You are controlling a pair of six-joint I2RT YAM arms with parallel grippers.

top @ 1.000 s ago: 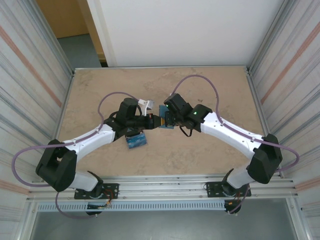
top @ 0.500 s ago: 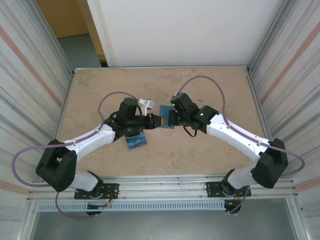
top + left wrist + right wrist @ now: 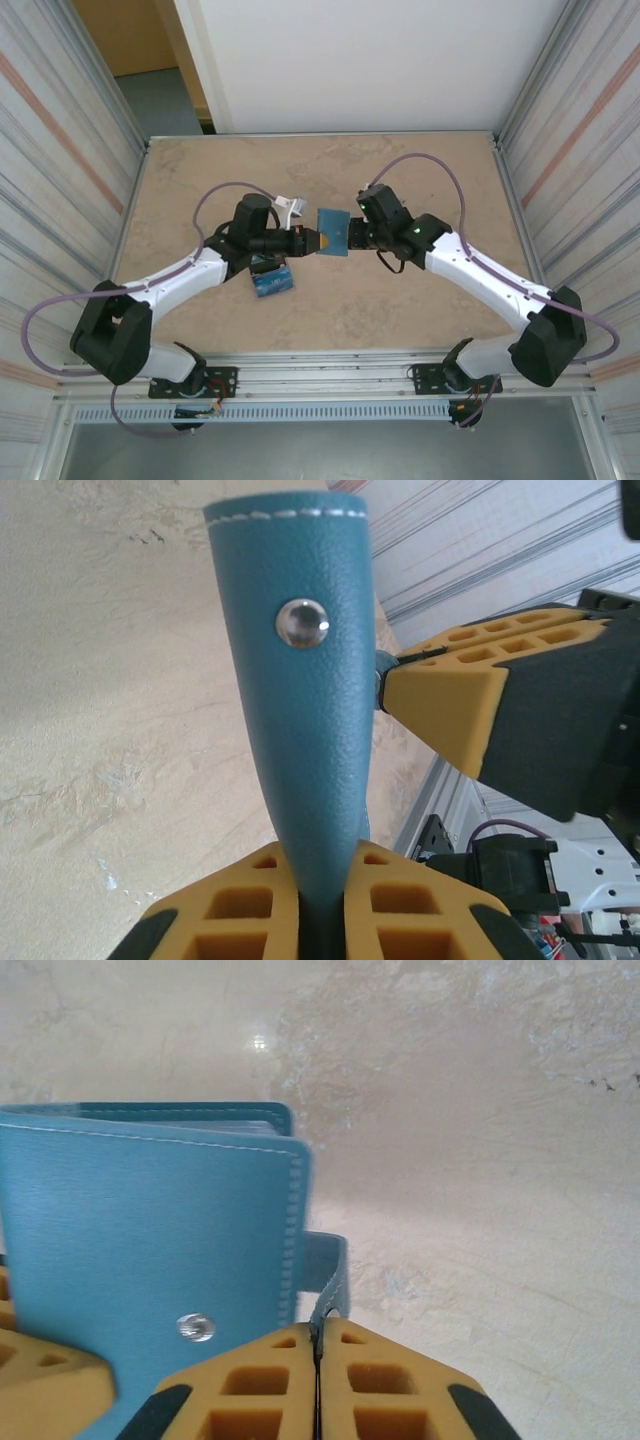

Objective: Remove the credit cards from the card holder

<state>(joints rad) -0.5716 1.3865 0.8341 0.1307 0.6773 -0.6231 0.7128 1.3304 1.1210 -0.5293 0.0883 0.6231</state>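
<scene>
The steel-blue card holder (image 3: 333, 231) hangs folded above the table between both arms. My left gripper (image 3: 312, 241) is shut on its left edge; in the left wrist view the card holder (image 3: 300, 710) rises out of that gripper (image 3: 320, 880), its snap stud facing the camera. My right gripper (image 3: 352, 234) is shut on the small closing tab (image 3: 326, 1265), which stands off the side of the card holder (image 3: 150, 1230) and runs down into that gripper (image 3: 318, 1335). A blue credit card (image 3: 272, 282) lies on the table under the left arm.
A small white fitting sits on the left wrist. Ribbed metal walls (image 3: 60, 180) enclose the beige table (image 3: 420, 310) on both sides, and a rail (image 3: 330, 360) runs along the near edge. Open tabletop lies behind and in front of the grippers.
My right arm has drawn back to the right, off the card holder's face, and now pinches only the tab. More of the blue cover shows. The left arm has stayed put.
</scene>
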